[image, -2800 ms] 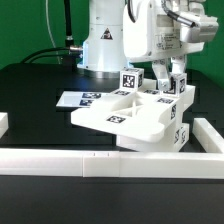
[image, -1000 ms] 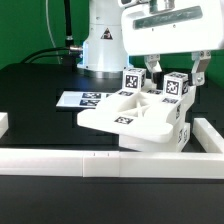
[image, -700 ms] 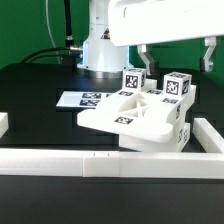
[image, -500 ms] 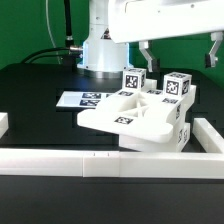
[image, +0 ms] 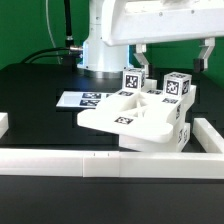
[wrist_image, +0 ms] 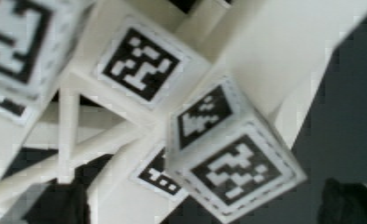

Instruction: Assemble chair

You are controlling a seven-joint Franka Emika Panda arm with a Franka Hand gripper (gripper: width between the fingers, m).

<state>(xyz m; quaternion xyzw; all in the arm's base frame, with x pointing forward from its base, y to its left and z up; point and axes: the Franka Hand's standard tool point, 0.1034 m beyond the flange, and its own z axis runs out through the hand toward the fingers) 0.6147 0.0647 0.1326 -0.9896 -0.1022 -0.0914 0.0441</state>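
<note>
White chair (image: 135,118) sits on the black desk (image: 40,90), by the low wall. Pincer (image: 172,52) hangs right above it, fingers wide apart, holding nothing. Wrist pic is blurry, prob. tag blocks.

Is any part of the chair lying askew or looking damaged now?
Nothing looks damaged. The chair lies tipped over against the white border wall, its seat panel slanting rather than flat. The gripper hangs above with jaws open.

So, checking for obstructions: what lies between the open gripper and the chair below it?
A small white tagged cube on the chair: in the exterior view the gripper hangs above it.
</note>
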